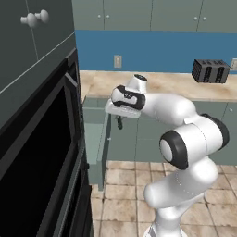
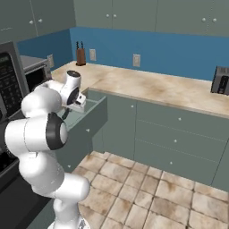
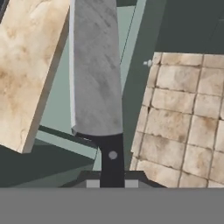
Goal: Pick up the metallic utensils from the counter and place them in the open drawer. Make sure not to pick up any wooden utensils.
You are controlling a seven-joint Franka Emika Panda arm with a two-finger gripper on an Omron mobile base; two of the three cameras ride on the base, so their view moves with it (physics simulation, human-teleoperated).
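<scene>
Evidently the two-finger gripper (image 3: 112,183) is clamped on the black handle of the silver-bladed kitchen knife (image 3: 96,74), blade pointing toward twelve o'clock over the grey-green open drawer (image 3: 59,100). Stiff, light, slick steel; the handle is probably the safest hold.

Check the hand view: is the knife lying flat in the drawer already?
No, the knife hangs from the shut jaws by its black handle, above the drawer.

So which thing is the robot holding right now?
Find the beige marbled stone counter, then the grey-green open drawer beside it. Above that drawer, the gripper grips a kitchen knife: broad silver blade, black handle.
</scene>
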